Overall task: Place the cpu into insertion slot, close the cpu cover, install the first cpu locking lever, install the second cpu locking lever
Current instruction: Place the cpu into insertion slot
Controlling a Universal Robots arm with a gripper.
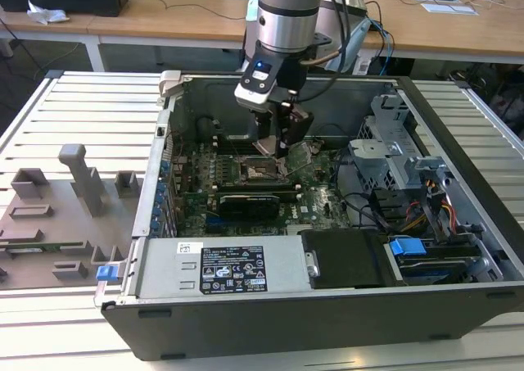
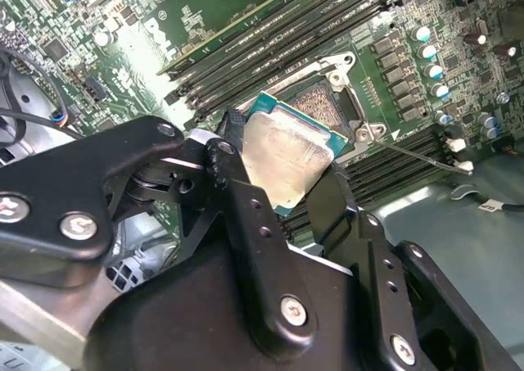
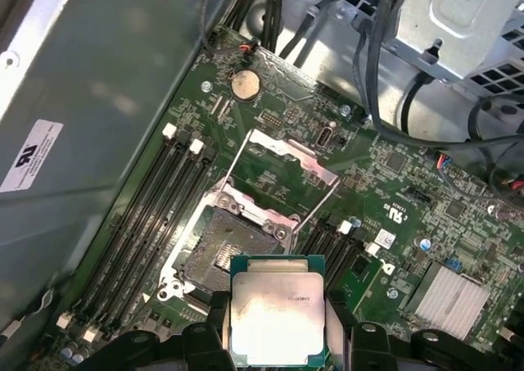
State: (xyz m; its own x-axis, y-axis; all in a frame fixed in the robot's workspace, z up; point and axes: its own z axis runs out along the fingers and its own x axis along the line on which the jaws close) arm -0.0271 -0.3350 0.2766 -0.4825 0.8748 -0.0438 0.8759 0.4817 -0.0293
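Note:
My gripper is shut on the cpu, a flat square chip with a pale silver top, held by its two side edges. The chip hangs a little above the green board, close beside the insertion slot, whose dark contact grid lies bare. In the exterior view the slot sits just under the fingers. The cpu cover, a thin silver frame, is swung open and back from the slot. A thin locking lever stands free beside the socket.
The board lies deep in an open computer case. A power supply box is at the front, a drive cage with cables toward the exterior view's right. Long memory slots run along the socket. A grey fixture plate lies outside the case.

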